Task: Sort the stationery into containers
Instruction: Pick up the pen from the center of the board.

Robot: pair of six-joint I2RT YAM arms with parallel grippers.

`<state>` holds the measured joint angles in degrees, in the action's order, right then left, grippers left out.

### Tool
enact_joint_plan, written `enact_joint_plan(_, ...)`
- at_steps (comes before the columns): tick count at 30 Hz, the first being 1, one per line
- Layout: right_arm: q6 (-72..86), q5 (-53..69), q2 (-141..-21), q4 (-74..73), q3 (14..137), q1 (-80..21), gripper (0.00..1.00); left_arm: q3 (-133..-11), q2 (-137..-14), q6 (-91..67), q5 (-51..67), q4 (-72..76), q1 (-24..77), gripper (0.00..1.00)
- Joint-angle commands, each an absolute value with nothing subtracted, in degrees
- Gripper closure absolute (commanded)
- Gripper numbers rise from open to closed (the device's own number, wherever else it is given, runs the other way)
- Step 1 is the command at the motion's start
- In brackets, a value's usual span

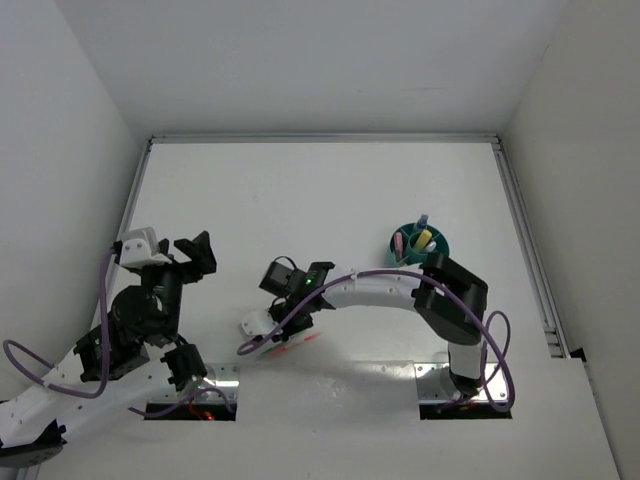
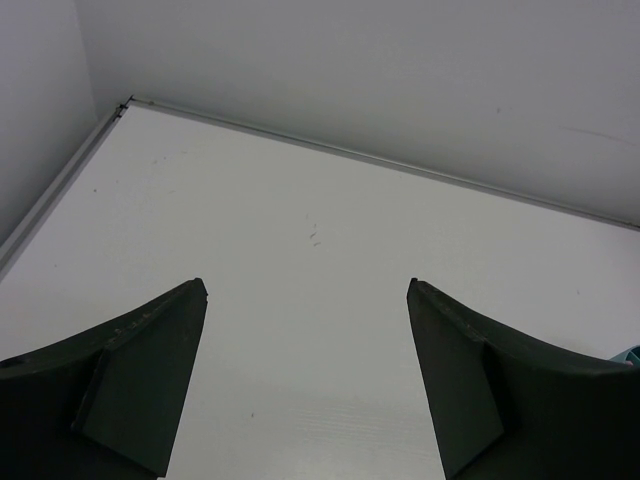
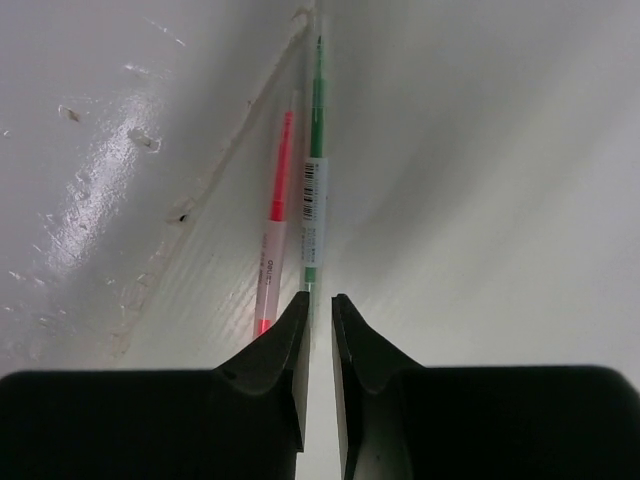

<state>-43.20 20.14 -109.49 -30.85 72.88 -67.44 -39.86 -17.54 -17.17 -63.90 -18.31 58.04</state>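
Right wrist view: looked straight down the right tool (image 3: 318,297) at two thin pens on the table (image 3: 480,200).
Right tool: drawn almost together, only a thin slit left; empty, just above the near end of the green pen (image 3: 316,190).
Green pen: lay flat on the table, pointing away from the tool, near tip beneath the fingers; not yet taken.
Pink pen (image 3: 275,230): lay just beside the green one, toward the left of that view and nearly parallel, near end just outside one finger; not held either.
Left tool (image 2: 305,290): spread wide, nothing between the fingers, hung over bare table; apparently parked aside to stay clear of the right arm's reach.
Cup (image 1: 441,247): stood upright right of the table's middle, well apart from the pens; held pink, yellow and blue pieces standing on end.
Step in hand: reach for a pen, fingers starting to open, grasp not yet made.
Progress: judged well along, with two pens seen outside the cup.
Next move: called for opening the fingers, lowering and closing on a pen, then a lift, a swing over to the cup and a tilt toward upright before release.
Risk: thin pen, if held by one end, apt to pivot or slip; pink pen apt to get nudged.
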Motion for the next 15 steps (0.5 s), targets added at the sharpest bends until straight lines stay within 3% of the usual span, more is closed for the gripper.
enact_joint_plan(1, -42.54, 21.53, -109.51, -31.03, 74.09, -67.94, 0.85, -39.55, -17.93, -16.35, -64.60, -16.70, 57.48, 0.13)
enact_joint_plan(15, -40.96, 18.46, -113.73, -29.79, 75.15, -71.54, 0.82, -39.55, -17.40, -16.35, -64.60, -16.70, 57.48, 0.13)
